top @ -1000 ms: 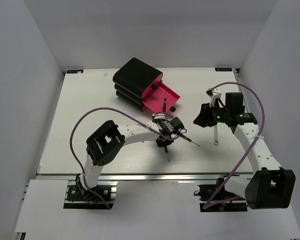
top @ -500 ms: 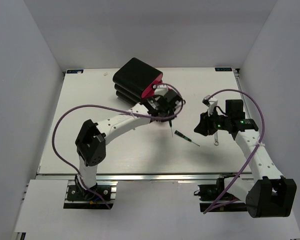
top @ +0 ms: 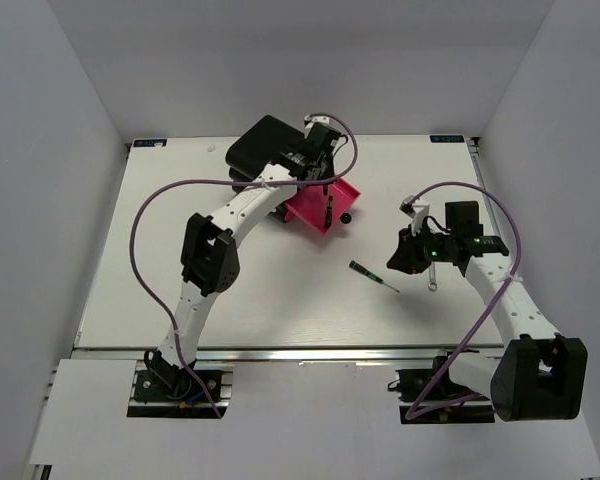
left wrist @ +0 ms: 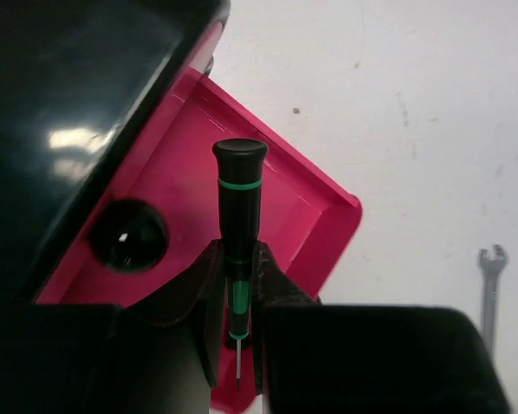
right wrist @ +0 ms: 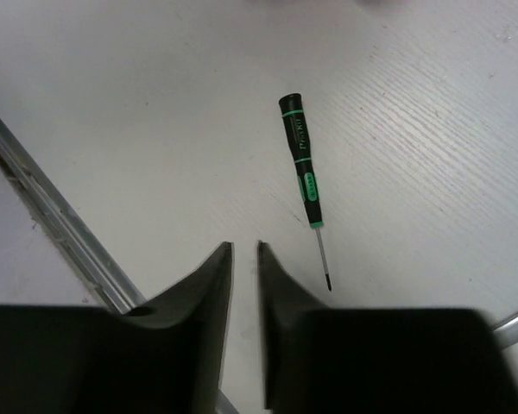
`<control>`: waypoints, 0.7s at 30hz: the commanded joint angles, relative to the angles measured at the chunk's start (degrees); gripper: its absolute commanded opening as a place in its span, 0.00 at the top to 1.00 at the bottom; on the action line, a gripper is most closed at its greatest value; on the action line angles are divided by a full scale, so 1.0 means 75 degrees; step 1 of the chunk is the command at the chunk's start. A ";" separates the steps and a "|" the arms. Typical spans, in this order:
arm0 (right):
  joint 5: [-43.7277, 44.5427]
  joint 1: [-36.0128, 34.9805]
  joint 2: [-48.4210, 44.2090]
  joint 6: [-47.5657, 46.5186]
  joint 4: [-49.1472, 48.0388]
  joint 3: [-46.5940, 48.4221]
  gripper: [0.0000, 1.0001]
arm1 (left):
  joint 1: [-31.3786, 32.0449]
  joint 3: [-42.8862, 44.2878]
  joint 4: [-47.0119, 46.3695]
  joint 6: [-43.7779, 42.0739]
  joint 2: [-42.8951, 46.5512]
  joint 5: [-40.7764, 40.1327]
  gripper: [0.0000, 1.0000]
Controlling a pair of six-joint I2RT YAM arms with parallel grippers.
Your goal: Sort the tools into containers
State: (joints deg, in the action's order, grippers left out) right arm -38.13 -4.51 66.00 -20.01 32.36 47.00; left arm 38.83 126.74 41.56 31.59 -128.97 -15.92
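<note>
Pink plastic identifies the one drawer (left wrist: 306, 216) that stands out of the black casing (top: 265, 148). All positions below refer to this drawer.

1. Tool in hand. The held screwdriver (left wrist: 239, 194), thin and black with a green band, is pinched by its lower handle between the fingers of the left gripper (left wrist: 238, 256). It hangs over the drawer floor with its cap end away from the gripper. Whether its tip touches the drawer cannot be told.

2. Tool stored. The top view shows the stored tool (top: 329, 210), thin and dark, lying inside the drawer near its front wall. It is probably a screwdriver of the same kind.

3. Tools outstanding.
   - The loose screwdriver (right wrist: 304, 168) lies on the white table (top: 180, 230), on the arm-base side of the drawer and well apart from it.
   - The wrench (left wrist: 490, 285), small and silver, lies on the table further out on the right side of the drawer, beyond the loose screwdriver.
   - The right gripper (right wrist: 242, 259) hovers above the table near the loose screwdriver. Its fingers are almost pressed together, with a slim gap, and grip nothing.

4. Progress. One tool appears deposited and one is positioned for release. Two are not yet collected. The other drawers in the casing are closed, so their contents cannot be seen. No further tool can be made out.
</note>
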 commanded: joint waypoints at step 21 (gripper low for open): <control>0.3290 -0.2105 0.2296 -0.0426 -0.1595 0.0154 0.37 | -0.0197 -0.1999 -0.0736 -0.1037 0.3316 0.1151 0.72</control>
State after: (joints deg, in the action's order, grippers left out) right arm -20.36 -20.08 81.32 -23.92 23.77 46.28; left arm 37.58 116.84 39.55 24.71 -117.62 -8.36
